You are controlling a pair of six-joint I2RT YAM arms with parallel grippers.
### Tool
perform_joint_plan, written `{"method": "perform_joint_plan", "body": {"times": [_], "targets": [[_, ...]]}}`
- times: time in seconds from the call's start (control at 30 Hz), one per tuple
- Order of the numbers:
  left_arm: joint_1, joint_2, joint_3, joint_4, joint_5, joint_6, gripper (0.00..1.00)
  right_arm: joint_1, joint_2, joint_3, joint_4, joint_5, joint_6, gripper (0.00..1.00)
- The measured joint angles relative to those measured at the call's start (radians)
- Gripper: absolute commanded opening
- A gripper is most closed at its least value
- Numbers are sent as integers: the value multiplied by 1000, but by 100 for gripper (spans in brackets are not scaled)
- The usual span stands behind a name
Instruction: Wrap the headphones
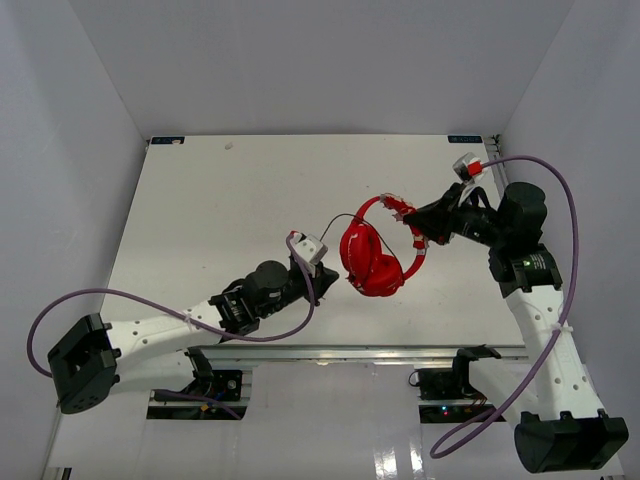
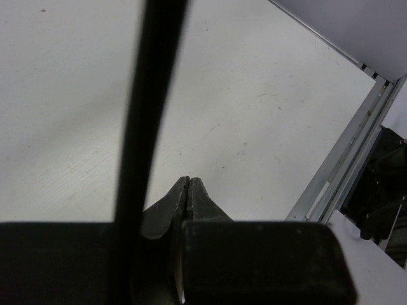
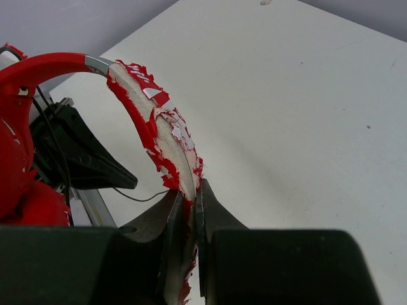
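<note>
Here, seen from above: the red headphones (image 1: pixel 372 262) sit right of centre over the white table (image 1: pixel 220 200), between the two arms. The right gripper (image 1: pixel 418 228) is clamped on the red-and-white headband (image 1: pixel 412 262), and the two ear cups (image 1: pixel 362 252) lie stacked together towards the left arm. The cups hang clear of the table. The left gripper (image 1: pixel 328 274) is just beside the cups, on their left. A thin black cable (image 1: pixel 335 220) arcs from the cups towards the left arm. A purple cable (image 1: pixel 572 215) loops off each arm.

Left wrist view: the left gripper (image 2: pixel 188 183) has its fingers pressed together, with nothing visible between them, above bare table (image 2: pixel 254 95) near its metal edge rail (image 2: pixel 343 159). A dark blurred strip (image 2: pixel 149 101) runs top to bottom close to the lens; what it is cannot be told.

Right wrist view: the right gripper (image 3: pixel 191 192) pinches the headband (image 3: pixel 159 121) between its fingers, where the red covering is flaked to white. The band arches up and left to a red cup (image 3: pixel 19 184). The thin black cable (image 3: pixel 137 198) trails below the arch.
</note>
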State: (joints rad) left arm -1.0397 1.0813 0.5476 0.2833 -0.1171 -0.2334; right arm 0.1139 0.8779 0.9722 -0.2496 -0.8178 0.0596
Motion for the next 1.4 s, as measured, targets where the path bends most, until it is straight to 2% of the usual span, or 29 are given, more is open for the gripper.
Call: {"method": "perform_joint_plan", "body": {"times": [0.4,0.77,1.13,1.4], "targets": [[2,244,40,218,47,-55,6,-48,12,0,74,81,268,8],[-20,299,45,322,73,-108,9,-82,3,0,73,267,425,8],[-64,329,50,339,69,-124,8,-86,7,0,40,433,465,8],[-160,432,109,337,43,-125,8,-86,9,-6,13,564,436,8]]}}
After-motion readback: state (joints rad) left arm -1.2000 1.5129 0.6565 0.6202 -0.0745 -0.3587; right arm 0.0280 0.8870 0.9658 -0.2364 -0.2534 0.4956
